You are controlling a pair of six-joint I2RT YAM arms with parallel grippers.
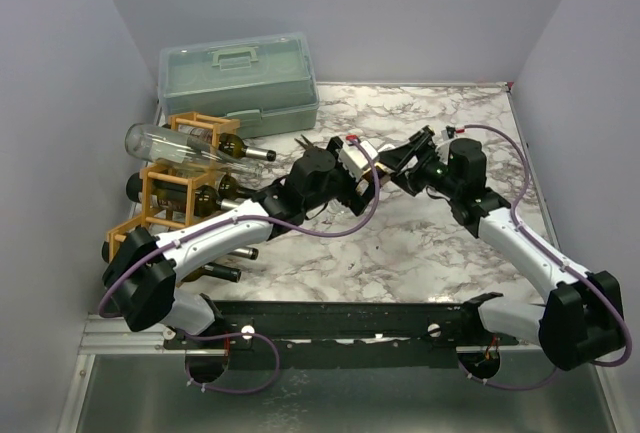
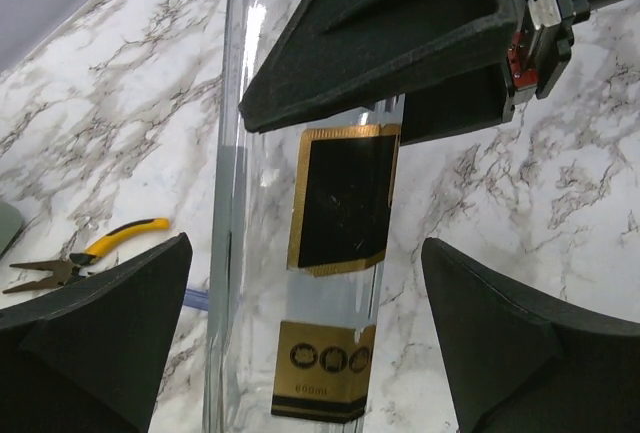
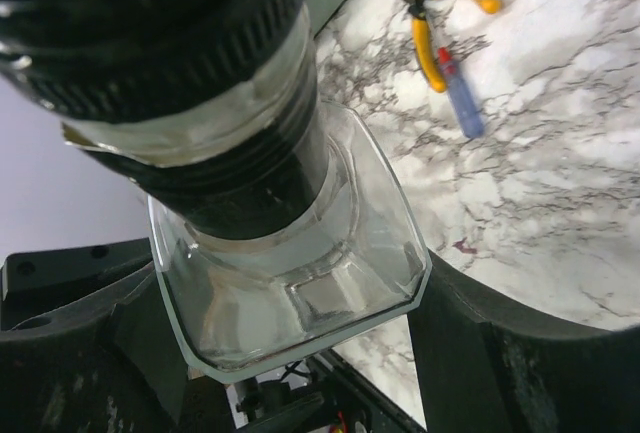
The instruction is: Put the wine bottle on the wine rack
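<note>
The wine bottle (image 2: 340, 203) is a clear square bottle with a black and gold label, held above the marble table. My right gripper (image 3: 290, 303) is shut on its shoulder, just below the black cap (image 3: 150, 33). My left gripper (image 2: 305, 253) is open, with its two fingers (image 2: 100, 323) wide on either side of the bottle's body and clear of the glass. Both grippers meet mid-table in the top view, the left gripper (image 1: 368, 168) beside the right gripper (image 1: 405, 158). The wine rack (image 1: 165, 198) stands at the left and holds several bottles.
A pale green toolbox (image 1: 240, 78) sits at the back left, behind the rack. Yellow-handled pliers (image 3: 440, 23) and a blue tool (image 3: 462, 103) lie on the marble table (image 1: 450, 253) beyond the bottle. Grey walls enclose the left, back and right sides.
</note>
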